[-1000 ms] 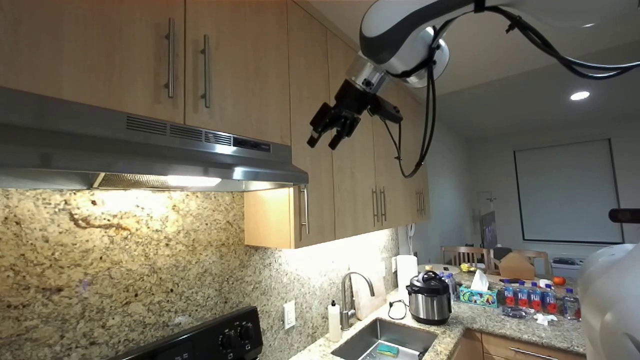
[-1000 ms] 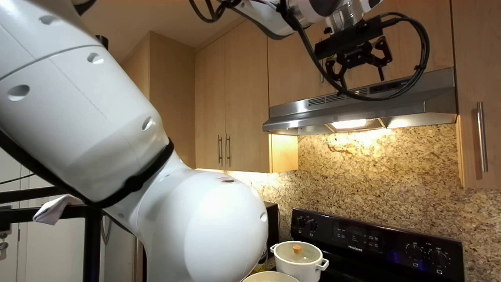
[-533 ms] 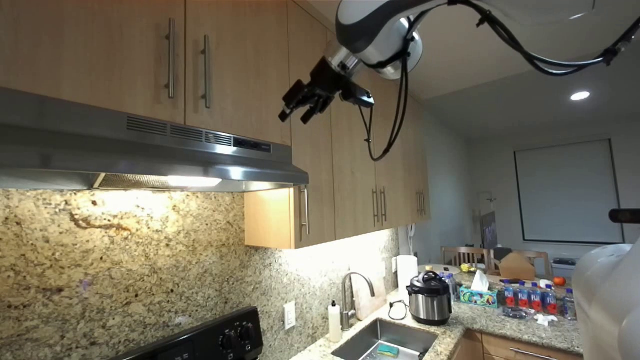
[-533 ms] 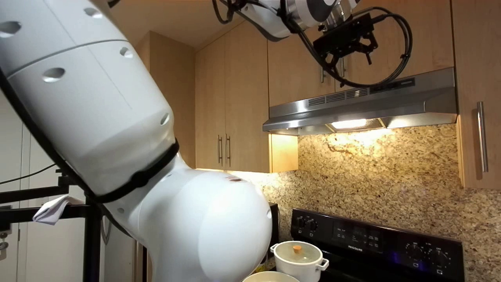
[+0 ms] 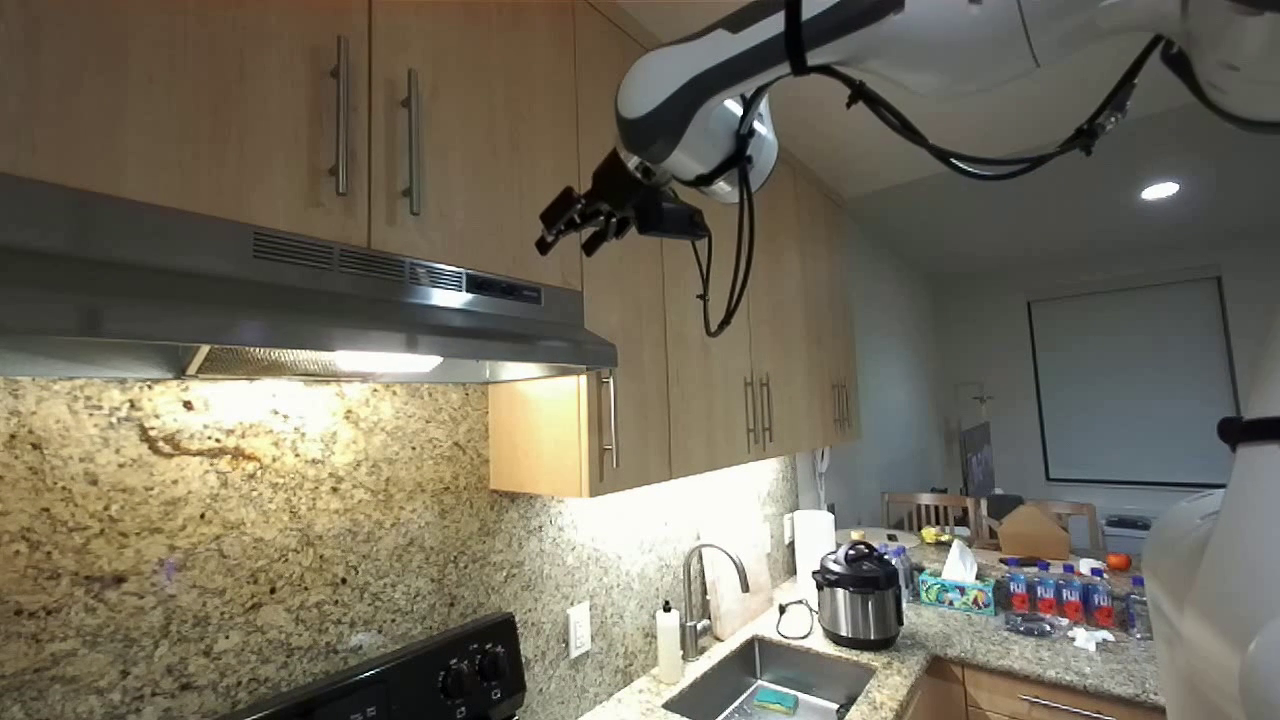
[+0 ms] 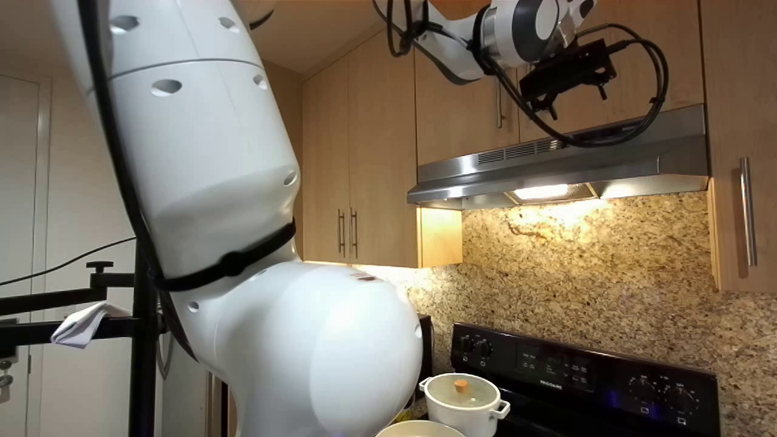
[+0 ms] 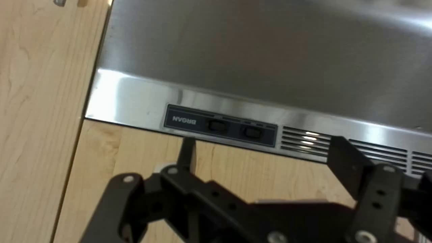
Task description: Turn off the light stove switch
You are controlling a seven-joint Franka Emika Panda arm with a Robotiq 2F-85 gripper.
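Gripper (image 5: pixel 567 248): scooted a bit left in an exterior view vs half a second ago, closer to the range hood (image 5: pixel 300 305); it hangs above the range hood's right end with a gap between.
Light (image 5: pixel 388 362): under the range hood, glowing warm and bright in both exterior views.
Sink (image 5: pixel 815 665): below and right of the range hood, blue-green sponge (image 5: pixel 776 700) inside.
White pot (image 6: pixel 462 419): well below the range hood's left end in an exterior view, lid (image 6: pixel 446 396) on.
Black cable (image 6: pixel 598 144): same view, looping down across the right half of the range hood.
Switch panel (image 7: pixel 235 129): wrist view now, set into the range hood's front strip right beside the vents (image 7: pixel 305 141), BROAN lettering upside down, two dark switches (image 7: pixel 252 132) on it; their labels are too tiny to read.
Fingers (image 7: pixel 347 165): spread wide, nothing in their grip, one tip lined up with the range hood's edge, the other overlapping the vents.
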